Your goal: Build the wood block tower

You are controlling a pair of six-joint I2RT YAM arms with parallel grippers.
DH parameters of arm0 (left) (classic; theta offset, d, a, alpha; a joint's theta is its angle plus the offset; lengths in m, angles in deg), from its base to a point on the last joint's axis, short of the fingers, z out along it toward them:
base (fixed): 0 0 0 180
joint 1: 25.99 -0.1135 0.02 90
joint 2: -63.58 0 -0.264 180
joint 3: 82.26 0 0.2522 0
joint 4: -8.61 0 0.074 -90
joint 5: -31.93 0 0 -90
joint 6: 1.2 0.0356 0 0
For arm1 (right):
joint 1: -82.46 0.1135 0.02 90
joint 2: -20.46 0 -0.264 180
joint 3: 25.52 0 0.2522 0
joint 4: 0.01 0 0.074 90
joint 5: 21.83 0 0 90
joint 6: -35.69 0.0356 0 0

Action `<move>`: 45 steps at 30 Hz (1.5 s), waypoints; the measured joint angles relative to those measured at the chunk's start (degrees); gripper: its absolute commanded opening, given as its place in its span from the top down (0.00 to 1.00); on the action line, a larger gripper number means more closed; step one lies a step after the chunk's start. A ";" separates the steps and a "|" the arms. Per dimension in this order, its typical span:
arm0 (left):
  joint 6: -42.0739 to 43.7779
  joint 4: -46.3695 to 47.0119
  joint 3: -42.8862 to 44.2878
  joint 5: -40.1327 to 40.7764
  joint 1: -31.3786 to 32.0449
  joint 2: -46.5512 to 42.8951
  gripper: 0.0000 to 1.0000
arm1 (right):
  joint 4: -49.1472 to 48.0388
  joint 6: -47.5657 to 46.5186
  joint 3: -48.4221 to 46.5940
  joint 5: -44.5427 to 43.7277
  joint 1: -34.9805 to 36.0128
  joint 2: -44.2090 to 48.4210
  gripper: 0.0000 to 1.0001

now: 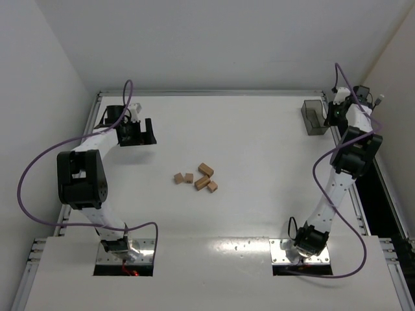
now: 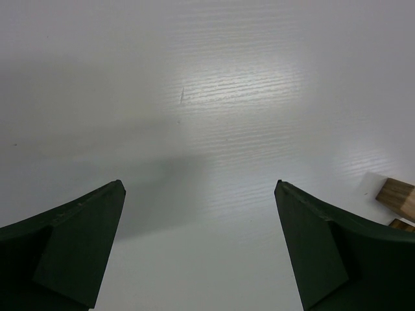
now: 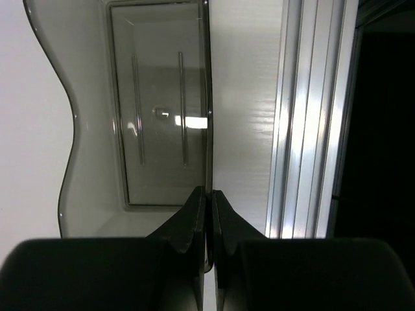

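White table (image 1: 259, 162): wood blocks (image 1: 201, 183) loose mid-table, flat, unstacked; bricks' long axes diagonal. Left gripper (image 1: 136, 134) wide, far-left, well apart from blocks. Right gripper (image 3: 207, 194) pinches bin (image 3: 162, 97) wall.

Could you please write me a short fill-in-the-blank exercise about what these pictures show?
___ small light-brown wooden blocks lie loose and unstacked on the white table.
The left gripper stands ___, holding nothing.
The right gripper is ___ on a wall of the translucent grey plastic bin.
Missing words: five; open; shut.
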 measured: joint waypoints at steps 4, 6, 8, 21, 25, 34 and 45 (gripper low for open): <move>0.00 -0.48 1.18 -0.42 0.00 0.39 0.01 | 0.02 2.10 -1.49 1.27 -0.17 -1.16 1.00; 0.00 -0.72 1.75 -0.63 0.00 0.57 0.01 | -0.11 2.80 -1.90 1.88 -0.17 -1.51 0.96; 0.00 -1.03 2.03 -0.87 0.00 0.59 0.01 | -0.15 3.41 -2.01 2.10 -0.17 -1.60 0.83; -0.46 -1.53 2.14 -1.62 0.44 1.51 0.01 | -4.94 4.48 6.19 0.22 0.11 1.22 0.46; -0.48 -1.62 2.14 -1.64 0.46 1.70 0.01 | -10.14 4.70 19.23 -1.27 0.59 10.08 0.46; -0.68 -1.60 2.14 -1.64 0.48 1.70 0.01 | -21.77 7.69 31.93 -1.42 1.22 25.51 0.48; 0.00 -1.53 2.14 -0.81 2.08 1.70 0.01 | -13.53 -4.24 40.54 11.08 15.89 35.45 0.54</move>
